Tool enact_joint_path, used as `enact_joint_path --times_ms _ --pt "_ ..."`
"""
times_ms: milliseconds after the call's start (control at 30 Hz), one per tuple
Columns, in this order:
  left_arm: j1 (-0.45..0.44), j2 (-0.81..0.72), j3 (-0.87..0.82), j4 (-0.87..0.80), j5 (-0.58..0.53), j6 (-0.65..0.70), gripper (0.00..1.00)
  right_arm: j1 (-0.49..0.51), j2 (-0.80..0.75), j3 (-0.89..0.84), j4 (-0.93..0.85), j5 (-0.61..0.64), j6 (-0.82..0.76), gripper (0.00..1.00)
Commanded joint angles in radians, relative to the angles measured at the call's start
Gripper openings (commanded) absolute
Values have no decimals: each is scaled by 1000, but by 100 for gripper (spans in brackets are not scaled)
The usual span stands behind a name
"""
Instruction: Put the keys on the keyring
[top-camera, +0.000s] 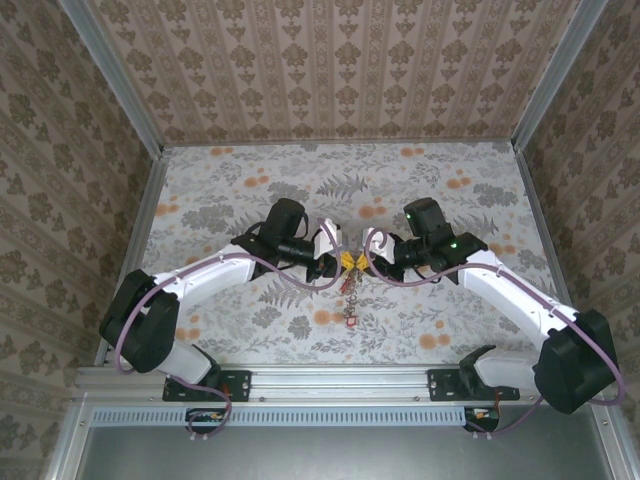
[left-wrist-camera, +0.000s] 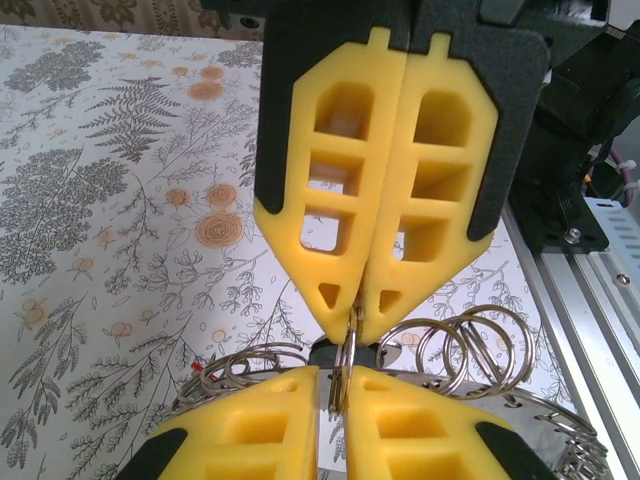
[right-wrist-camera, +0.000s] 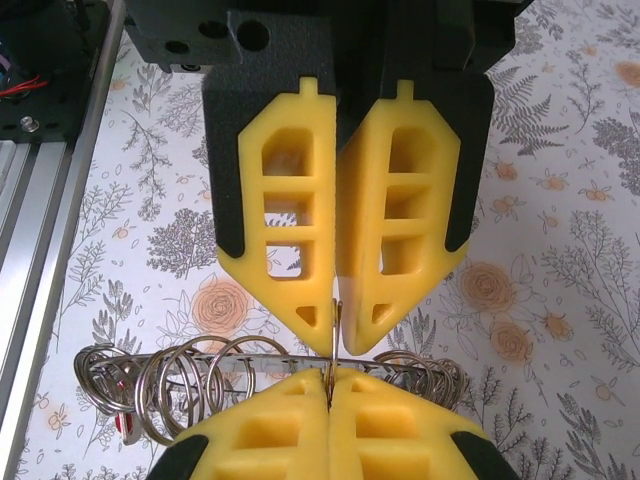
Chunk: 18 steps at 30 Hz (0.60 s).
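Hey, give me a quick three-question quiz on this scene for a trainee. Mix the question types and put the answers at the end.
1. True or false: the right gripper stands wide open, far from the left gripper.
2. In the top view, what hangs below the meeting fingertips? A) the keyring, with a red tag low on it; B) a coiled cable; C) a cloth.
3. Fill in: the table has a ______ pattern.

Key: 1 false: it pinches the keyring, tip to tip with the left gripper. 2 A. 3 floral.
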Motion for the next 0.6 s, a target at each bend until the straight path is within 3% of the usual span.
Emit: enact_joint_path --times_ms 0,167,400,567 --pt "-4 -21 4 -2 -3 6 13 11 -41 39 26 -25 15 0" --pt "-4 -28 9 50 5 -36 0 17 -47 26 48 -23 35 0" --pt "8 -49 -46 185 63 -117 0 3 -62 -24 114 -23 76 9" --pt "11 -54 -100 334 88 -197 0 -50 -65 -97 227 -154 123 21"
